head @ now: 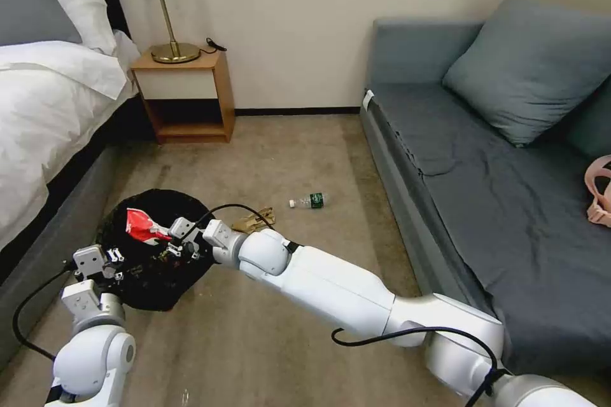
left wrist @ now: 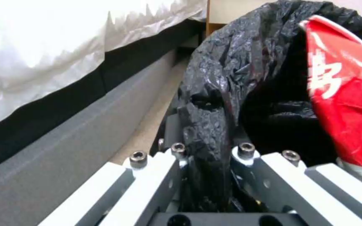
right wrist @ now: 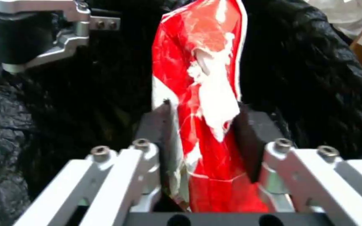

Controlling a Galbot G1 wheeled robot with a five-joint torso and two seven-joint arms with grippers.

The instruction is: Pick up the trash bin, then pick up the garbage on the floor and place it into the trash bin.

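Observation:
The trash bin (head: pixel 159 286), lined with a crinkly black bag, hangs low beside the bed. My left gripper (head: pixel 118 264) is shut on its near rim; the bag's rim (left wrist: pixel 214 94) is pinched in my left gripper (left wrist: pixel 206 150). My right gripper (head: pixel 167 243) is opening to let go of a crumpled red-and-white wrapper (head: pixel 141 224) over the bin's mouth. In the right wrist view the wrapper (right wrist: pixel 206 78) stands up out of my right gripper (right wrist: pixel 202 116), with the black bag (right wrist: pixel 315 78) behind. A crumpled tan paper (head: pixel 254 221) and a small clear bottle (head: pixel 310 201) lie on the carpet.
A bed (head: pixel 51 114) runs along the left, close to the bin. A wooden nightstand (head: pixel 184 98) with a lamp stands at the back wall. A grey sofa (head: pixel 496 191) with a cushion and a pink strap item (head: pixel 601 194) lines the right. Open carpet lies between.

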